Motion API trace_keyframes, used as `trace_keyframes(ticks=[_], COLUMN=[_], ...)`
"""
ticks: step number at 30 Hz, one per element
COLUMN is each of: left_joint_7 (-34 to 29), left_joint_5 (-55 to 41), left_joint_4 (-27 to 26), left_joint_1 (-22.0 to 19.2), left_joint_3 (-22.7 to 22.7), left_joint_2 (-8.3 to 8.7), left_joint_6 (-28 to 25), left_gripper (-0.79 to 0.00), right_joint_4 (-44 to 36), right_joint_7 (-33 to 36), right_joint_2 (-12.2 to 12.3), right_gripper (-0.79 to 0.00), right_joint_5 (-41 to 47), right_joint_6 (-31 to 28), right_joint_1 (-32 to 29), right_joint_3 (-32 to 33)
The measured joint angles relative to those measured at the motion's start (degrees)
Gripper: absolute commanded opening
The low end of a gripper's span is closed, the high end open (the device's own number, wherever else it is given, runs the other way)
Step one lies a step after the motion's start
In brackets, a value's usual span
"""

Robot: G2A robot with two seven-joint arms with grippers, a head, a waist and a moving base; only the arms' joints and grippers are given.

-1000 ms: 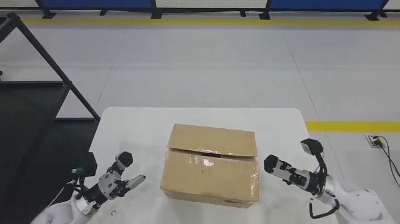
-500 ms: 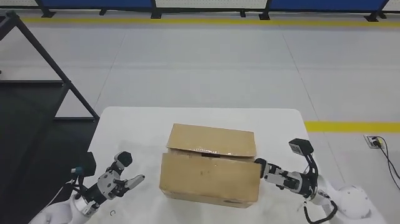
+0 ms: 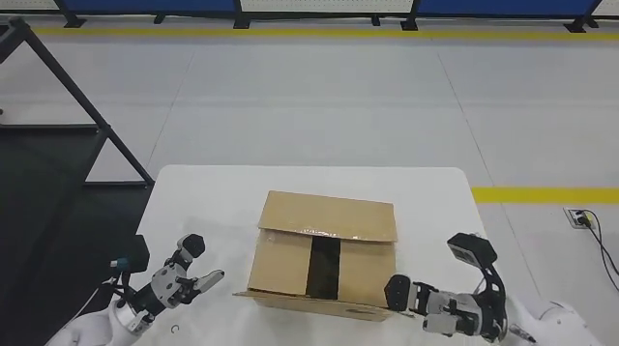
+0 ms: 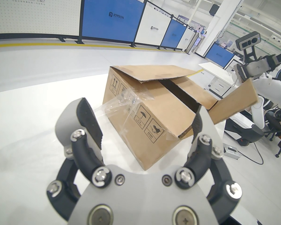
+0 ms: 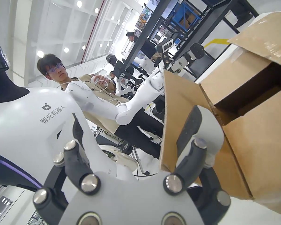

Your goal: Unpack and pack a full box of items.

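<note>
At the middle of the table [image 3: 193, 201], the box [image 3: 324, 254] is sitting upright, with a dark gap showing between its top flaps. Its near flap [image 4: 234, 101] is standing swung outward toward the robot, while the far flap [image 3: 329, 216] is lying almost flat, slightly lifted. The right gripper [image 3: 398, 293] is sitting at the box's near right corner with jaws spread, one finger [image 5: 196, 127] lying against the near flap rather than pinching it. The left gripper [image 4: 142, 108] is hovering near the box's left end, apart from it, jaws spread wide and holding nothing. Loose clear tape [image 4: 124, 99] is hanging from that end. Judging by the corrugated board, the flaps are likely behaving as light, stiff panels, hinging at their creases and kinking if bent elsewhere. The body, if full, is probably handling as heavy. Each flap is looking easiest to take at its free edge near a corner, clear of the slick tape.
</note>
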Motion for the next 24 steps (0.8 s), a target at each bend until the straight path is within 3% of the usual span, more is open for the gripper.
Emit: trace_keyframes(ticks=[12, 24], left_joint_7=[0.00, 0.00], left_joint_5=[0.00, 0.00], left_joint_4=[0.00, 0.00], left_joint_1=[0.00, 0.00], left_joint_3=[0.00, 0.00], left_joint_2=[0.00, 0.00], left_joint_6=[0.00, 0.00], left_gripper=[0.000, 0.000], right_joint_4=[-1.04, 7.07], right_joint_7=[-6.03, -12.25], right_joint_2=[5.49, 9.86], right_gripper=[0.000, 0.000], right_joint_5=[-3.38, -3.58], right_joint_6=[-6.02, -12.24], right_joint_1=[-6.05, -2.33], right_joint_3=[-4.95, -17.08])
